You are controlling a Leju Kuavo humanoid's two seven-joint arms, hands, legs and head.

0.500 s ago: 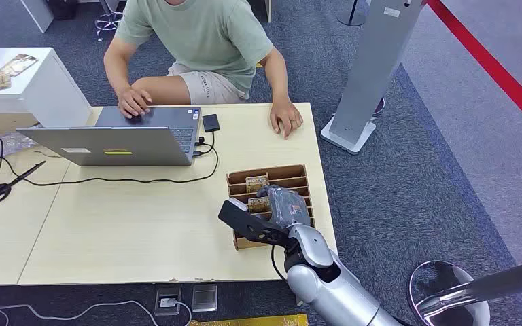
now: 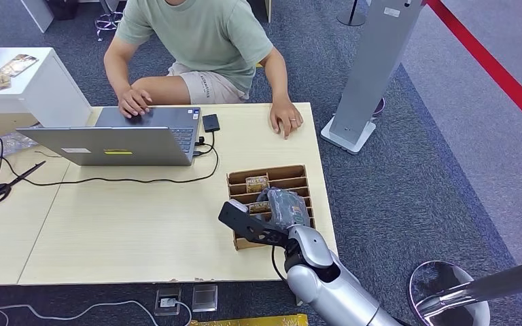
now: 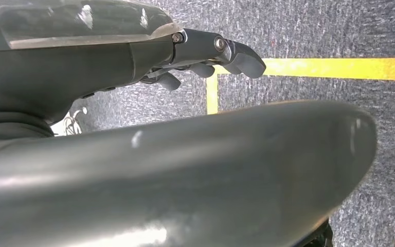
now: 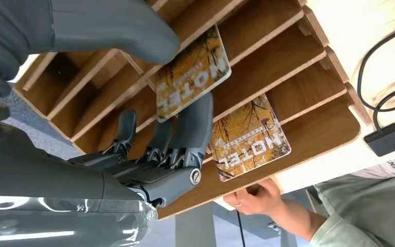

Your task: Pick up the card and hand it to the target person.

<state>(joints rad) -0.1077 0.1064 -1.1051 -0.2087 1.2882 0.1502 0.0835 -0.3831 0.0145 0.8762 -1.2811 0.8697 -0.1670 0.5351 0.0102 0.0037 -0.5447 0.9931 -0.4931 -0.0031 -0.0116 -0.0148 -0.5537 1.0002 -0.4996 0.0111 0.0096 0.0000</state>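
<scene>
The card (image 4: pixel 191 74) stands in a slot of the rack (image 4: pixel 288 56), two slots nearer the robot than a second card (image 4: pixel 250 135). The risk is a slip: the grip is only on the card's edge, so a skewed lift could jam it against the divider or drop it. The right hand (image 4: pixel 154 103) seems to pinch it, thumb above and fingers (image 4: pixel 198 121) below, though contact is partly hidden. The left hand (image 3: pixel 205 56) hangs by the floor, curled and holding nothing.

Right robot hand (image 2: pixel 287 206) reaches forward, thumb opposite fingers (image 4: pixel 195 123); left robot hand (image 3: pixel 205 56) hangs, fingers curled.
</scene>
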